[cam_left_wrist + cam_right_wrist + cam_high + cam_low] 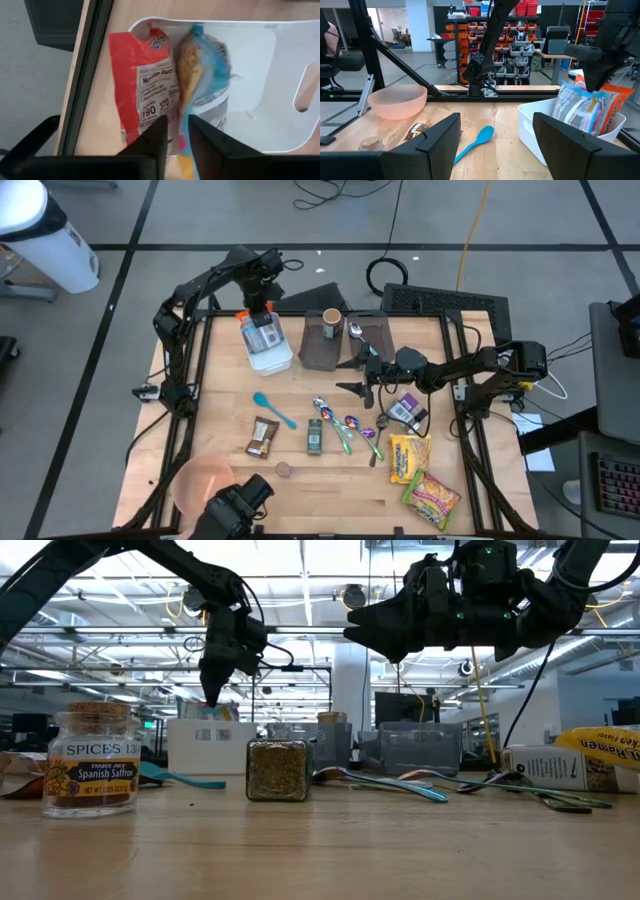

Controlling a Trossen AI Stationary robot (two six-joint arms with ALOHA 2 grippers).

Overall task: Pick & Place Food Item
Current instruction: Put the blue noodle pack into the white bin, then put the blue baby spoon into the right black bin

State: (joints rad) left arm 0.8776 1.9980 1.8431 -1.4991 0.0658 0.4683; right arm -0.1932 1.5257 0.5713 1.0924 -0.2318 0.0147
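Blue/yellow snack packet (202,75) sits on edge inside the white bin (250,70), leaning against a red packet (145,85) already in there. Both stand proud of the bin rim in the right wrist view. Bin is at the far left of the worktop (330,480), next to the dark tray (325,340).

Left gripper (176,132) is directly over the bin. Its fingers (150,142) straddle the packet's top edge w/ only a narrow gap. I can't tell if they are pinching the foil or have let go. I read this as the release step.

To do it well: I'd open the fingers wider before any lift, so the foil doesn't snag and get dragged back out. Then go straight up, no sideways drift, since the red packet is touching and could tip over the rim. Check the packet stays put in the bin before leaving.

Right gripper (497,140) hovers mid-worktop, on the far side of the tray from the bin, fingers part open, nothing betw. them. Idle, I'd leave it there.

Other items nearer me than the bin: blue spoon (273,409), spice jar (314,437), pink bowl (203,483), ramen packs (410,458). None in the lift path.
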